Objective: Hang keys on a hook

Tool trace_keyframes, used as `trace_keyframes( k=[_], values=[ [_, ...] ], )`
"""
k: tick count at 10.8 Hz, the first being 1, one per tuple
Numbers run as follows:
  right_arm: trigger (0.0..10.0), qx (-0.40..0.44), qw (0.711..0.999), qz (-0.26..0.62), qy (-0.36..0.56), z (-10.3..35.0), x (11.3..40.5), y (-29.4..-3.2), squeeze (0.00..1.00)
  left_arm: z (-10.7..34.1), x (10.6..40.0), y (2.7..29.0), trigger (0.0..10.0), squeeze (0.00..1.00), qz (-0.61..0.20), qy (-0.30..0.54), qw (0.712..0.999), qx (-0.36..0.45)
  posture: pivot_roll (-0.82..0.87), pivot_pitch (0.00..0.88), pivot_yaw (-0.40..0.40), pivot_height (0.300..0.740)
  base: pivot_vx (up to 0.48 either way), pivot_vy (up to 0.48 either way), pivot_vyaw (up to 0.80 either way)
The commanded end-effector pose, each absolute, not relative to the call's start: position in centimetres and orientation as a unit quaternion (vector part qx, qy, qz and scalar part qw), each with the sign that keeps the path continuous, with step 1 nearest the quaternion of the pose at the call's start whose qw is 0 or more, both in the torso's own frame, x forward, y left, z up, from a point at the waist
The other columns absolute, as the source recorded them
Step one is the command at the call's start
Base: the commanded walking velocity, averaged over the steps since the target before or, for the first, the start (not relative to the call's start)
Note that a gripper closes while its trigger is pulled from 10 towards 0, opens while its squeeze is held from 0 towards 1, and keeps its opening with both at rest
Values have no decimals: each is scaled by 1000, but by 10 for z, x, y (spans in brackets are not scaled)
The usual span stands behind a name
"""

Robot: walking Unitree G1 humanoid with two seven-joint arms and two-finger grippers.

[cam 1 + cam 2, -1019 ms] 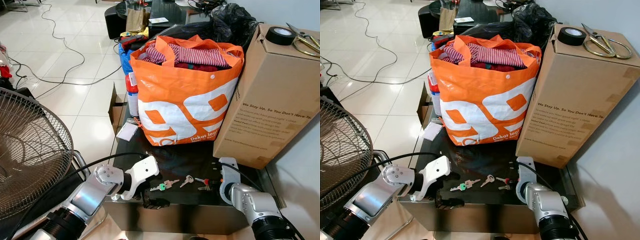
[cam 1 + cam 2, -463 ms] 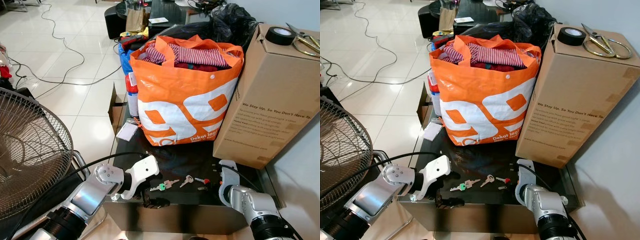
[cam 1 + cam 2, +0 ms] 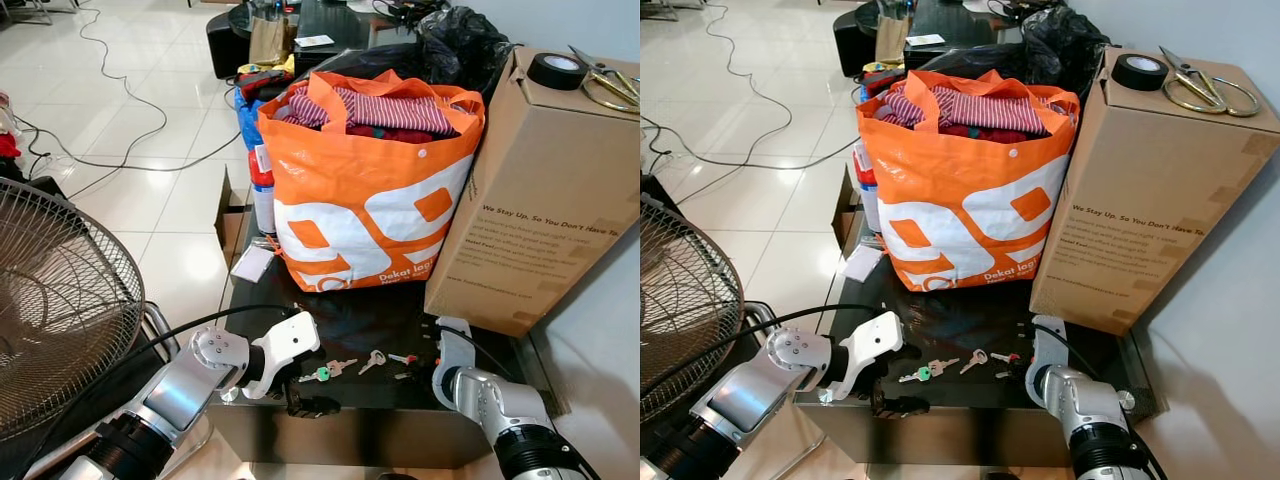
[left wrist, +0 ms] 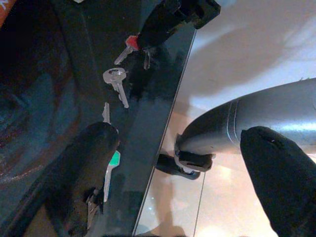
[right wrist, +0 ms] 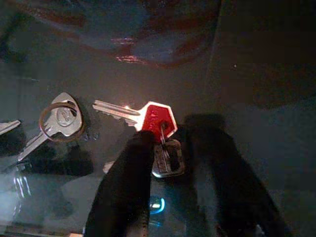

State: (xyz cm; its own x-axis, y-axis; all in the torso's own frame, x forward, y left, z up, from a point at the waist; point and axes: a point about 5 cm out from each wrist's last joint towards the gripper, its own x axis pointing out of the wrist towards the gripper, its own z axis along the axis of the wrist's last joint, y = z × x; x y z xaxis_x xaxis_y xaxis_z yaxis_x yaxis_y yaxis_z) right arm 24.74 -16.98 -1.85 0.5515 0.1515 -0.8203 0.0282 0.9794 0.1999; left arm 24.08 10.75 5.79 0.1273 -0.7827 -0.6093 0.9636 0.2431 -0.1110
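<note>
Five keys lie near the front edge of a dark glass table (image 3: 350, 318): a green-capped key (image 3: 322, 374) with a plain one beside it, a plain silver key (image 3: 373, 359) and a red-capped key (image 3: 400, 359) ringed to a small silver one (image 5: 167, 159). My right gripper (image 5: 173, 143) is low over the table, open, its fingertips either side of the red key's ring. My left gripper (image 4: 177, 163) is open wide at the table's front edge. One of its fingers (image 4: 86, 173) rests over the green key (image 4: 112, 165), and the other hangs past the edge.
Behind the keys stands an orange bag (image 3: 370, 200) stuffed with clothes. To its right is a tall cardboard box (image 3: 540, 200) carrying a tape roll (image 3: 557, 70) and scissors (image 3: 608, 85). A fan (image 3: 60, 300) stands at the left. Cables (image 3: 120, 110) run over the tiled floor.
My right arm has edged left, closer to the red key. The left arm and the keys have hardly shifted.
</note>
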Motion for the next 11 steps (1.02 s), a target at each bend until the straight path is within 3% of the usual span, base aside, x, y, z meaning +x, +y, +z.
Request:
trace_keyframes(
  k=[1, 3, 5, 8, 10, 11],
  values=[
    [1843, 95, 877, 35, 470, -18, 249, -170, 0, 57, 242, 107, 10000, 0, -593, 291, 732, 166, -217, 0, -7, 740, 0, 0, 0],
    [1294, 85, 874, 39, 476, -20, 247, -171, 0, 57, 242, 106, 10000, 0, -593, 291, 732, 165, -220, 0, -7, 740, 0, 0, 0],
    [0, 83, 873, 41, 479, -20, 246, -171, 0, 57, 242, 105, 10000, 0, -595, 290, 732, 164, -220, 0, -7, 740, 0, 0, 0],
    [0, 88, 877, 43, 471, -16, 248, -174, 0, 58, 246, 104, 10000, 0, -585, 283, 742, 166, -210, 0, -15, 740, 0, 0, 0],
    [0, 95, 893, 53, 436, 2, 249, -184, 0, 64, 256, 106, 10000, 0, -526, 224, 802, 175, -176, 0, -12, 740, 0, 0, 0],
    [0, 99, 914, 68, 388, 27, 245, -189, 0, 69, 262, 112, 10000, 0, -449, 173, 865, 144, -160, 0, -1, 740, 0, 0, 0]
  ],
)
